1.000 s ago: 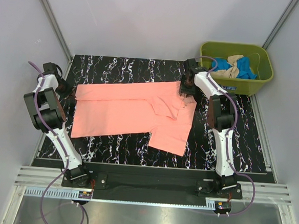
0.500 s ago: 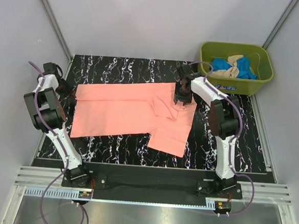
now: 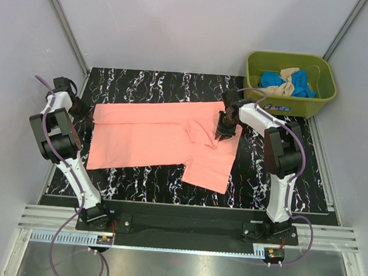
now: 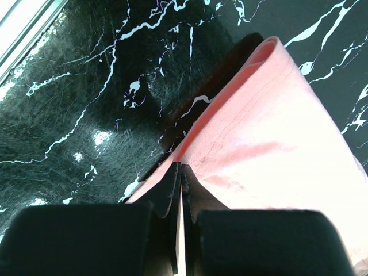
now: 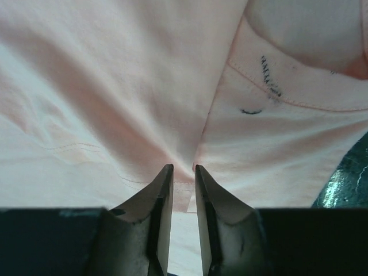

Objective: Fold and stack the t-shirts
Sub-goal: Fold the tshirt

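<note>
- My left gripper [image 4: 178, 167] sits at the far left corner of the salmon-pink t-shirt [image 3: 146, 135]. Its jaws are pressed together on the hem, and in the wrist view the cloth rises in a fold to the tips. This arm shows no change against the earlier overhead views.
- The salmon-pink t-shirt lies spread flat across the black marble table [image 3: 143, 84], long side running left to right. Its near right part hangs down as a flap. The outline is the same as a second ago, so no fold has been made yet.
- My right gripper [image 3: 224, 129] is what changed. A second ago it stood at the shirt's far right edge. Now it is down on the cloth, in from that edge and beside the collar seam.
- Right jaws are narrow, much closer than moments before. Creases run into the slim gap and pink cloth shows between the tips. I read this as a pinch not yet taken, though how firm it will be I cannot tell.
- Judgement: only the left end of the shirt is now in hand, so the first fold can't start yet. The risk is a thin pinch slipping on the lift.
- Right of the shirt and close beside its far right corner, the olive-green tub [image 3: 329, 91] holds the blue t-shirt [image 3: 271, 78] and the beige t-shirt [image 3: 286, 88], bunched together and still to do.
</note>
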You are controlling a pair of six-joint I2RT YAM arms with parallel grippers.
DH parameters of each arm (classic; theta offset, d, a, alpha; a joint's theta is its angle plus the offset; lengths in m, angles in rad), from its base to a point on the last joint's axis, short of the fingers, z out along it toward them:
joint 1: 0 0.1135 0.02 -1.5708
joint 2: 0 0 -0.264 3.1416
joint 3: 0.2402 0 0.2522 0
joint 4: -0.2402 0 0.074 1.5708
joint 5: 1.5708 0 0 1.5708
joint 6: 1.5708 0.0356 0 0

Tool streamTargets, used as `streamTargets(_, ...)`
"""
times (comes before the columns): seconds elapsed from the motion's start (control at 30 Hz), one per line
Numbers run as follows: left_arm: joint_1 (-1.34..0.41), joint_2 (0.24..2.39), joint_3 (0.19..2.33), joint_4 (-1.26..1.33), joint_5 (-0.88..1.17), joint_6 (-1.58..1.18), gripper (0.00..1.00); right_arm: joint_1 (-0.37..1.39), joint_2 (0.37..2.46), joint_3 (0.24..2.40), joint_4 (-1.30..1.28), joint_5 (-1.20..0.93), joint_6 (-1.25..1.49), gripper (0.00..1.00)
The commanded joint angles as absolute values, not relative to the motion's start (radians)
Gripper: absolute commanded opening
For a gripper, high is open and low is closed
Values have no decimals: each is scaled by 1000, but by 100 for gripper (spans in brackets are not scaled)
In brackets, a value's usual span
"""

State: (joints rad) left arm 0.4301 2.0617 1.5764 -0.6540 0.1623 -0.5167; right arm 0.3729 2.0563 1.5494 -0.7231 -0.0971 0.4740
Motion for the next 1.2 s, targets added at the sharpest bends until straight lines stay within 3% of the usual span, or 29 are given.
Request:
streamTargets(0.0,429,2040,1578,-627,189,-511,2,376,2036,1552,-678,-131,512,32)
streamTargets(0.2,426,2040,1578,-627,189,-509,2,376,2039,1523,-663,-130,511,41)
streamTargets(0.67,428,2040,1582,-630,189,-508,2,376,2078,1513,-644,-160,537,39)
streamTargets(1.0,428,2037,1582,-634,189,-506,2,376,2088,1529,-641,-132,535,18)
streamTargets(1.1,426,2036,1582,-635,190,-505,2,376,2076,1552,-660,-97,512,2)
streamTargets(1.17,426,2028,1583,-637,192,-506,2,377,2053,1587,-684,-66,488,0)
